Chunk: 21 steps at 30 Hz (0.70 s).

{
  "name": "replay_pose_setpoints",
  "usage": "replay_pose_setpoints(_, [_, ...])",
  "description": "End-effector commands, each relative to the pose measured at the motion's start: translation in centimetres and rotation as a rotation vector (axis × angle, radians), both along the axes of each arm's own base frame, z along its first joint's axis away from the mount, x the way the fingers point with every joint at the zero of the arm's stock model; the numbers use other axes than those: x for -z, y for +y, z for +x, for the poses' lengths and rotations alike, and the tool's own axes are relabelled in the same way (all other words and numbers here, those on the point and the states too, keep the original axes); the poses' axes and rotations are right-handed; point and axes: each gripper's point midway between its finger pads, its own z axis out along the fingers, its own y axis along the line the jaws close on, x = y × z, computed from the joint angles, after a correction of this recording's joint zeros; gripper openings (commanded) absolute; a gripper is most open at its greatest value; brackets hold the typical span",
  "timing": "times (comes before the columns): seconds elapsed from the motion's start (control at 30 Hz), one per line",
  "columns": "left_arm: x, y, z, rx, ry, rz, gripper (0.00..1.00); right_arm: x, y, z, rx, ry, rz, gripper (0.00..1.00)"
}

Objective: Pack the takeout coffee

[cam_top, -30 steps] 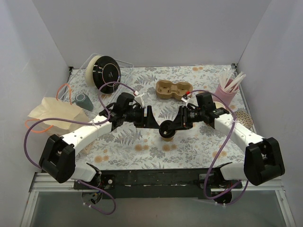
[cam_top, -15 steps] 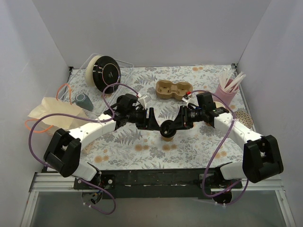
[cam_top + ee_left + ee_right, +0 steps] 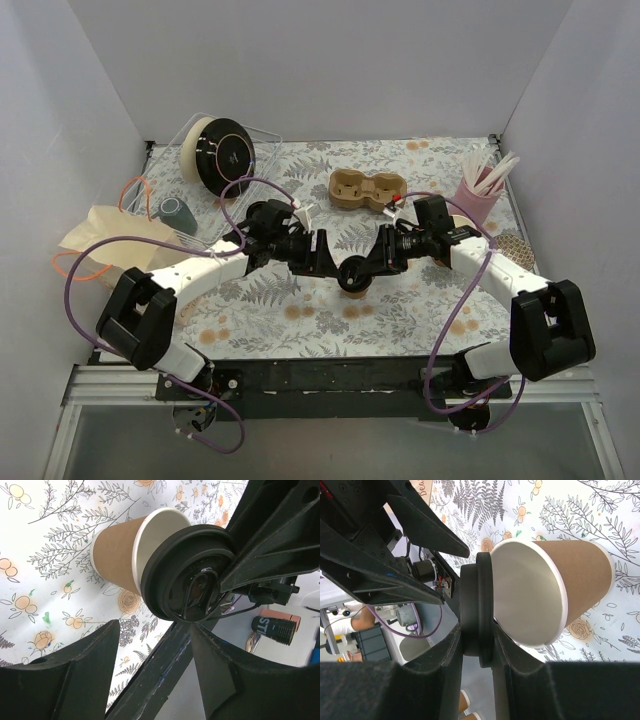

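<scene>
trouble is most likely at the black lid (image 3: 477, 605). the right gripper (image 3: 477, 640) is closed on its edge and pinches it between both fingers. the lid is not seated: in the right wrist view the white inside of the takeout coffee (image 3: 580, 580) shows open beside it, so the lid seems to lean on one side of the rim only. if the right arm presses while the lid is tilted like this, i think one side can snap on and the other stay up. the light cup can also tip or slide on the table (image 3: 300, 310), since nothing holds its body.

the left gripper (image 3: 154, 630) is open, with its two fingers apart just beside the cup and not touching it, as far as i can see. if it comes in too far it can knock the cup or hit the right fingers, because both tools are very close together there.

the cup is near the middle of the table, between the two grippers. it is well apart from the cardboard carrier (image 3: 366, 189) at the back, where it probably must go.

compared with one second ago, the left arm is further in toward the cup, and its gripper is now almost against the lid, while before it was a little apart. the cup, the lid and the right gripper are at the same place as before.
</scene>
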Motion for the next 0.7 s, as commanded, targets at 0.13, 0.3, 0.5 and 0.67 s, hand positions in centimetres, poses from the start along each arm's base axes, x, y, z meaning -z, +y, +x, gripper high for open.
replay_pose_setpoints(0.13, [0.85,-0.21,-0.31,0.022,-0.003,0.012,0.58,-0.22,-0.19,0.28,-0.012,-0.02,0.021,0.18])
replay_pose_setpoints(0.3, [0.97,-0.36,-0.29,0.026,-0.002,0.015,0.58,-0.32,-0.35,0.46,-0.008,-0.02,0.024,0.22])
replay_pose_setpoints(0.5, [1.08,-0.49,-0.26,0.028,0.0,0.018,0.59,-0.55,-0.49,0.73,-0.002,-0.019,0.027,0.31])
replay_pose_setpoints(0.67, [1.18,-0.75,-0.14,0.034,0.003,0.02,0.59,-0.75,-0.88,0.98,0.007,-0.018,0.024,0.34])
